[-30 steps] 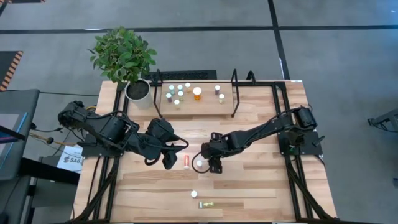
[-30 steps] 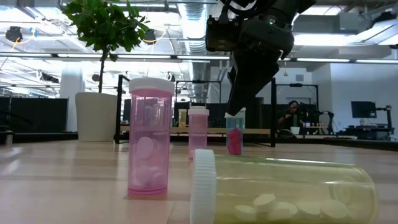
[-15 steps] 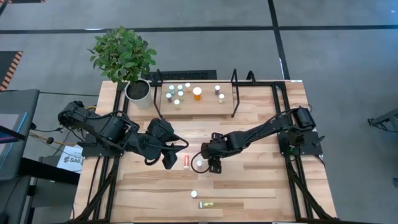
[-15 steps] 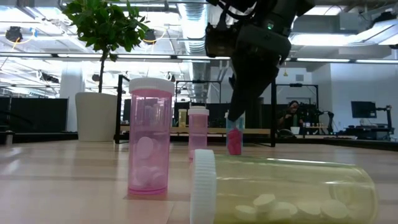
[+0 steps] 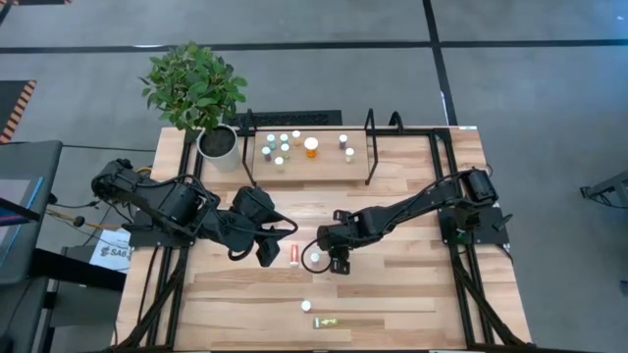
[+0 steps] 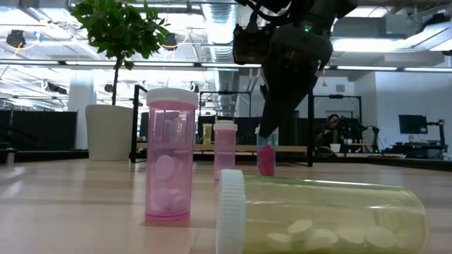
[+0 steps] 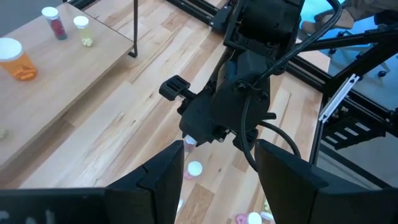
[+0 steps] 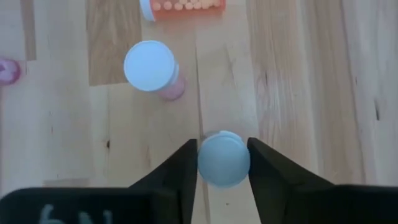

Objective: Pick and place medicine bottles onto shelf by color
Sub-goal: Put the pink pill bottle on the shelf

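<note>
A small blue medicine bottle (image 6: 266,161) with red-pink pills and a white cap (image 5: 314,257) stands upright mid-table, and my right gripper (image 8: 224,163) is shut on it. Beside it a red-orange bottle (image 5: 295,255) lies on its side. Nearer the front edge a pink bottle (image 6: 169,159) stands upright and a yellow one (image 5: 327,322) lies flat. My left gripper (image 5: 265,250) hangs open above the table's left half, holding nothing. The shelf (image 5: 329,162) at the far edge carries several bottles. My right gripper pinches the bottle's white cap (image 8: 206,160) between its two fingers, one on either side. The fingers (image 6: 270,120) come steeply from above, slanting in from the table's right. The bottle stays upright with its base on the tabletop.
A potted plant (image 5: 218,142) stands at the far left corner beside the shelf's black end loop. Another upright pink bottle (image 8: 151,67) stands close to the held one. Bare planks lie to the right of my right arm.
My right gripper has shut its fingers onto the cap of the standing blue bottle, staying in place over it. The bottle has not moved from its spot on the table.
</note>
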`<act>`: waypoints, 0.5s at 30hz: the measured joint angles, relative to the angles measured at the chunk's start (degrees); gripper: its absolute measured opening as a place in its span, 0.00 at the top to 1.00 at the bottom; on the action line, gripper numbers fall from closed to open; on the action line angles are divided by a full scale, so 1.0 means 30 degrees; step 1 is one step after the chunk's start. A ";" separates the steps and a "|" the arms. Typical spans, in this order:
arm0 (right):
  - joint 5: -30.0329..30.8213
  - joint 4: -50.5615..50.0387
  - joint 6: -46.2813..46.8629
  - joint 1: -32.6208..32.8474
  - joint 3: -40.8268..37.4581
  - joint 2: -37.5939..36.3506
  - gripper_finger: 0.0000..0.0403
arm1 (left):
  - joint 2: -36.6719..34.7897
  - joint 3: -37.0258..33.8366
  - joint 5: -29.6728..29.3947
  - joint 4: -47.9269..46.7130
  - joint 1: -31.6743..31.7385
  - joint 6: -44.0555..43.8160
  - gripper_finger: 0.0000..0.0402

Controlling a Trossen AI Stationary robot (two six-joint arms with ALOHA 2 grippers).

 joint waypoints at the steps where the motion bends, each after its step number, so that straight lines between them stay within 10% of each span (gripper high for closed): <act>1: 0.0006 0.0009 -0.0007 0.0003 0.0000 -0.0006 0.65 | 0.0000 0.0000 0.0000 0.0000 0.0007 0.0003 0.55; 15: -0.0066 -0.0955 -0.0646 -0.0450 0.0816 -0.0025 0.64 | 0.0000 0.0000 0.0044 -0.0015 0.0000 0.0019 0.55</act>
